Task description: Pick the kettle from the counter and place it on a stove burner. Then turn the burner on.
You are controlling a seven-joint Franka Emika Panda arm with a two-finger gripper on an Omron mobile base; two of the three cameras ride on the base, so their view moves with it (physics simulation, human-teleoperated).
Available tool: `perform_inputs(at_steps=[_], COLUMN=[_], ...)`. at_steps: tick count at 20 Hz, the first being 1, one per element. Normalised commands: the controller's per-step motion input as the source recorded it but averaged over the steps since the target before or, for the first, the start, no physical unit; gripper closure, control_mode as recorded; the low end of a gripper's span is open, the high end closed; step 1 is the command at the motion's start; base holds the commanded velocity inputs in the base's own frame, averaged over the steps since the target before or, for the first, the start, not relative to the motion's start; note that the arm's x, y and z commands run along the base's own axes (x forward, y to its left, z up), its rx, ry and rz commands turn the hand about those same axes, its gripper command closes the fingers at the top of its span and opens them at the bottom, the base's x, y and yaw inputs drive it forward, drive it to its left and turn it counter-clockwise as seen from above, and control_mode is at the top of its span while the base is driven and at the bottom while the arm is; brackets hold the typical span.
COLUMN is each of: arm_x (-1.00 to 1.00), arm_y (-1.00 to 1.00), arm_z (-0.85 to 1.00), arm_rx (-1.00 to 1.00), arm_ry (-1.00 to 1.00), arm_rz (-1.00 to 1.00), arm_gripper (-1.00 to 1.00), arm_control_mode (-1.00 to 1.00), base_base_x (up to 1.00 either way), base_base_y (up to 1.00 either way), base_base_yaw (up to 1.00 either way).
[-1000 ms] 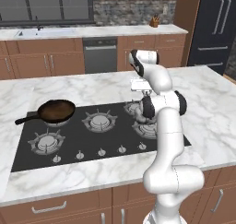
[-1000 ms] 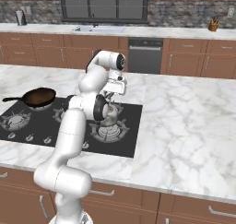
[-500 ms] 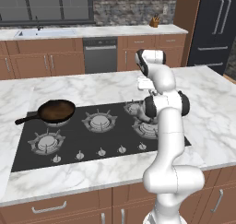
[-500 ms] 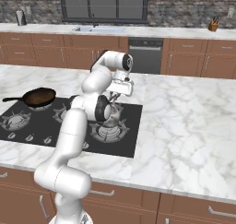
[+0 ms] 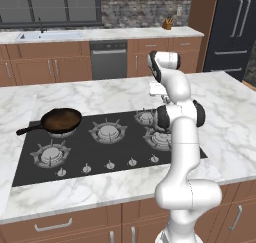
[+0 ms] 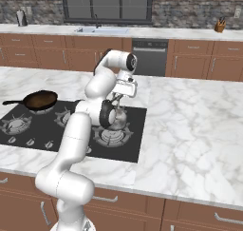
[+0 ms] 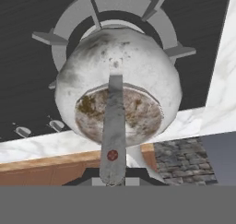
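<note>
From the left base view we note the black cooktop (image 5: 100,147) set in the counter (image 5: 230,132). The dark frying pan (image 5: 60,121) sits on the cooktop's rear left burner, its handle pointing left; its inside looks brown, and we cannot tell any contents. The arm covers the kettle here.

From the right base view we find the kettle (image 6: 118,118) partly behind the arm, above the cooktop's right side, its arched handle rising toward the gripper (image 6: 117,98).

From the hand view the kettle (image 7: 120,80) hangs over a stove burner (image 7: 159,27), whose pronged grate rings it. The handle strip (image 7: 113,126) runs from the lid area down to the gripper, whose fingers are clamped on that handle. We cannot tell which way the spout points.
</note>
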Motion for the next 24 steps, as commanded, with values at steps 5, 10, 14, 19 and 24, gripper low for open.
perform_inputs(at_steps=[5,10,14,19,24], arm_x=[-0.02,-0.1,-0.04,0.0,0.0], arm_y=[0.0,0.0,0.0,0.0,0.0], arm_z=[-0.03,-0.09,-0.07,0.0,0.03], arm_rx=[0.0,0.0,0.0,0.0,0.0], arm_ry=[0.0,0.0,0.01,0.0,0.0], arm_rz=[0.0,0.0,0.0,0.0,0.0], arm_gripper=[1.0,1.0,1.0,-1.0,-1.0], arm_control_mode=[-1.0,-1.0,-1.0,-1.0,-1.0], base_base_x=[0.0,0.0,0.0,0.0,0.0], base_base_y=[0.0,0.0,0.0,0.0,0.0], base_base_yaw=[0.0,0.0,0.0,0.0,0.0])
